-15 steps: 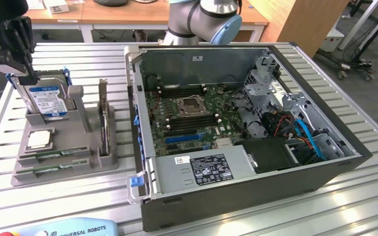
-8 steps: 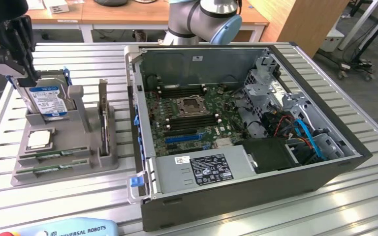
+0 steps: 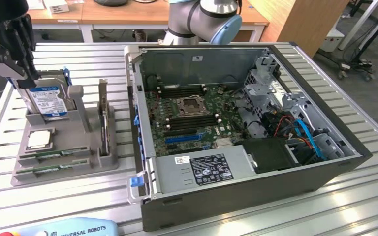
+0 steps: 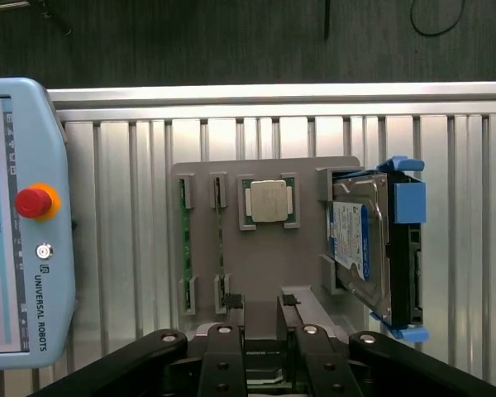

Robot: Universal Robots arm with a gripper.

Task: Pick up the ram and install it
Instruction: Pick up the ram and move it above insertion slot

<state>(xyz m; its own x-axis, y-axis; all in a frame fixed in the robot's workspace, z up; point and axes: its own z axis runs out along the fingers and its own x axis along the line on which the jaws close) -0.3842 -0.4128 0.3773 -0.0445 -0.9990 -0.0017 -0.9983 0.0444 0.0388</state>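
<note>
Worktop: a ribbed, silvery metal worktop (image 3: 346, 206) carries everything.
Case: a large dark-grey computer case (image 3: 241, 194) lies on its side with the panel off, towards the exterior view's right. Inside it are a big green motherboard (image 3: 189, 113) and a grey power-supply box with a white label (image 3: 202, 169).
Arm: the grey-and-blue jointed robot arm (image 3: 205, 14) rises behind the case.
Fixture: a flat grey plastic parts fixture (image 3: 71, 169) sits on the worktop just beside the case, on the exterior view's left.
Pendant: a pale-blue teach pendant with a red stop button (image 4: 33, 248) lies on the worktop near the fixture's ram end, apart from it.
Tool: the black two-fingered tool (image 4: 262, 302) hangs over the fixture. In the exterior view it is seen above the hard-drive end (image 3: 23, 73). Its fingers (image 4: 234, 310) are spread apart with bare fixture showing between them, and they pinch nothing.
Hard drive: a silver hard drive with a blue label (image 3: 47, 101) stands on edge in a blue plastic frame at one end of the fixture.
Processor: a square silver processor chip (image 4: 267, 201) lies flat in a pocket between the drive and the ram.
Ram: a long, narrow green circuit-board ram stick (image 4: 221, 244) rests on edge in clips beside the processor. A second green ram stick (image 4: 183, 248) lies parallel to it along the fixture's edge nearest the pendant. Both are seated in the fixture, and the tool touches neither.
</note>
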